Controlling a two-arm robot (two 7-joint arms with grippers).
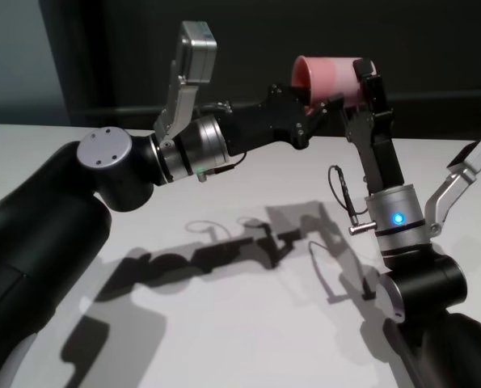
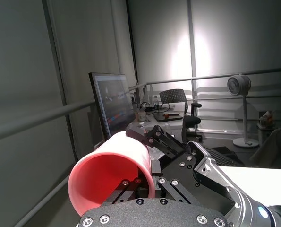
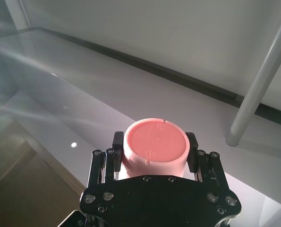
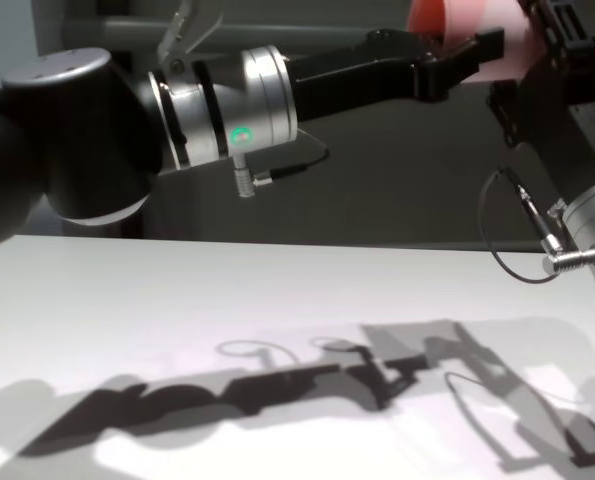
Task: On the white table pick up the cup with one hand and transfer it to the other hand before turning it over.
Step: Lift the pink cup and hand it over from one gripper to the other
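Above the white table [image 1: 224, 323], both arms meet mid-handover: the left gripper [image 1: 319, 111] and the right gripper [image 3: 154, 150] are both clenched on the raised, sideways cup [image 1: 329, 81], so the left should release next.

We counted one cup [image 1: 331, 81], two grippers, left [image 1: 319, 111] and right [image 1: 360, 90], and one white table [image 1: 224, 323].
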